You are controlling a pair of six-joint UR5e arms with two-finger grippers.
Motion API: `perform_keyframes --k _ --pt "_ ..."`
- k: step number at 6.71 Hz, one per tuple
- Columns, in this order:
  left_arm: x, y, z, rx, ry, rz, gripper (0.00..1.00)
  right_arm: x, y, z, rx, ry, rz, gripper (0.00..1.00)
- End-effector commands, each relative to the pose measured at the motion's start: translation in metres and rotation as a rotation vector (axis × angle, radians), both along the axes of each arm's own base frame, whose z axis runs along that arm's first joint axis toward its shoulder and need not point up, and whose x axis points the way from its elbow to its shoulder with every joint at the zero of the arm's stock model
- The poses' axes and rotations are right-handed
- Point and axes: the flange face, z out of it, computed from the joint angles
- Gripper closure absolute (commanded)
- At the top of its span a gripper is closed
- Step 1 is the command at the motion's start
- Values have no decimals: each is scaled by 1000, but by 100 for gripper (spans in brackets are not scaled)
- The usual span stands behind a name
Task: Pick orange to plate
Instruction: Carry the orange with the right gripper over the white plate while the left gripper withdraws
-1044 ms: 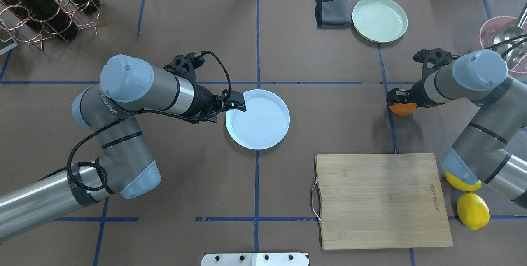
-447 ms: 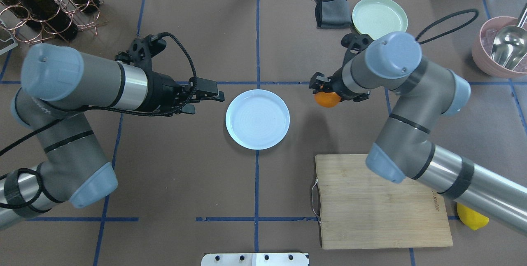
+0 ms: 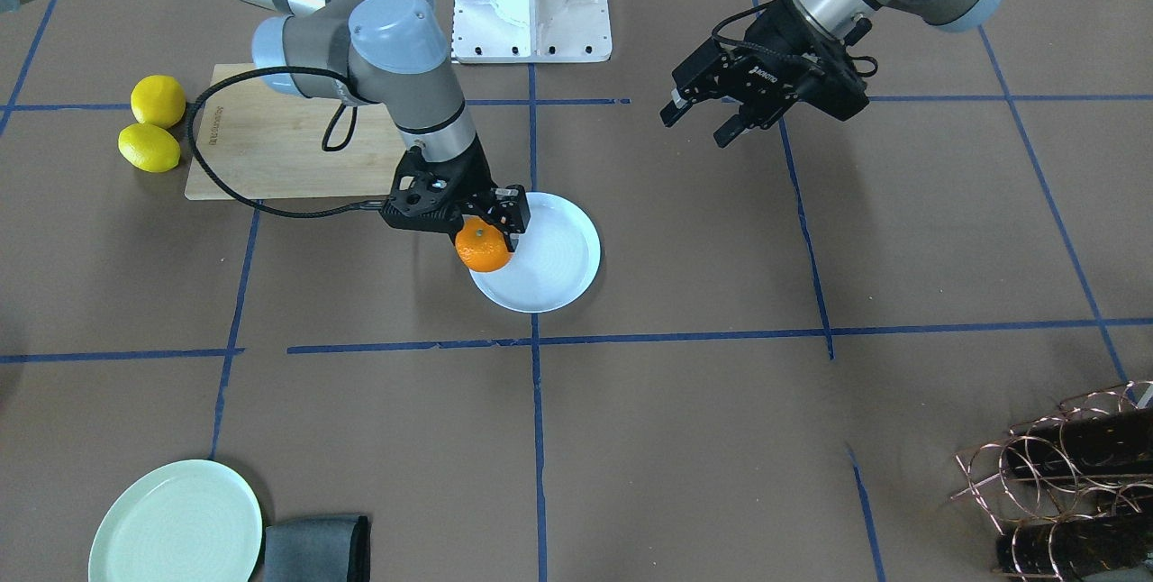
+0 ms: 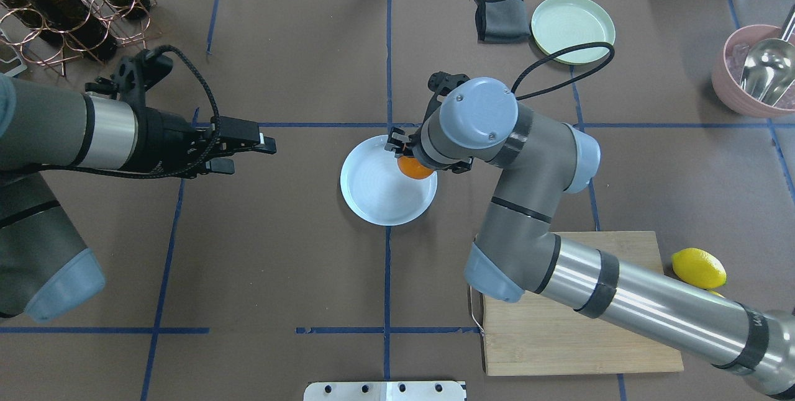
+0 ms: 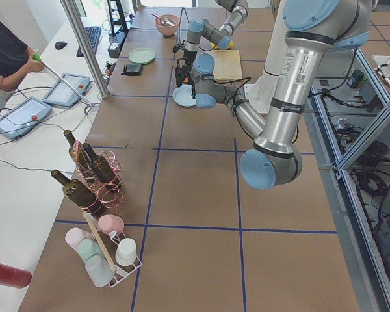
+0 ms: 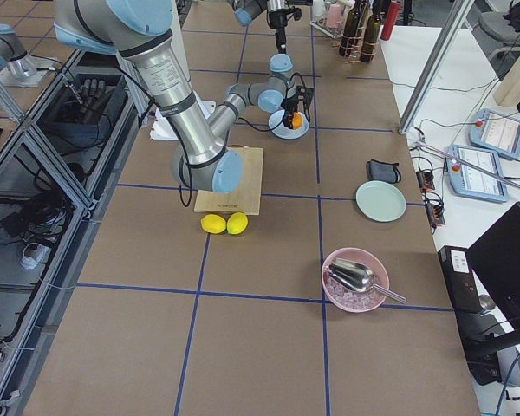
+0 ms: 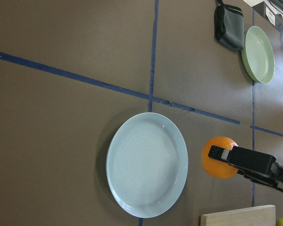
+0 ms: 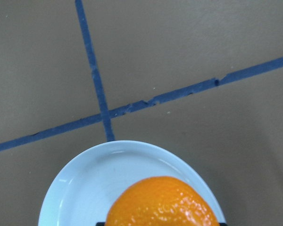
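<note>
Front view: the right fingers (image 3: 515, 220) are clamped on the orange (image 3: 484, 250), which is held above the edge of the plate (image 3: 558, 262) rather than its middle. If it were let go here, I judge it could strike the rim and roll onto the desk (image 3: 685, 294). The left fingers (image 3: 728, 130) are spread, empty and well apart from the plate.

Overhead: the orange now overlaps the plate's right part. 0.4 s ago it was short of the plate, and the left arm has drawn further away.

Right wrist: the plate lies under the fruit.
</note>
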Motion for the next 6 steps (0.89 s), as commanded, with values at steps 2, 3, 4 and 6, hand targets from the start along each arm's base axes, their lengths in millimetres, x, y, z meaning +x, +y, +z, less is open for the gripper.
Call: perform_keyframes --k 2,3,4,6 --pt "-4 0 9 -5 -5 -3 0 -35 16 -6 7 21 -17 100" --pt "-3 0 9 -7 -5 -3 0 -48 8 -9 8 39 -4 80" --pt "-1 -1 6 -1 0 -6 0 -55 3 -10 5 50 1 41" --pt "1 -2 5 -2 -1 -6 0 -53 5 -10 12 55 -10 0"
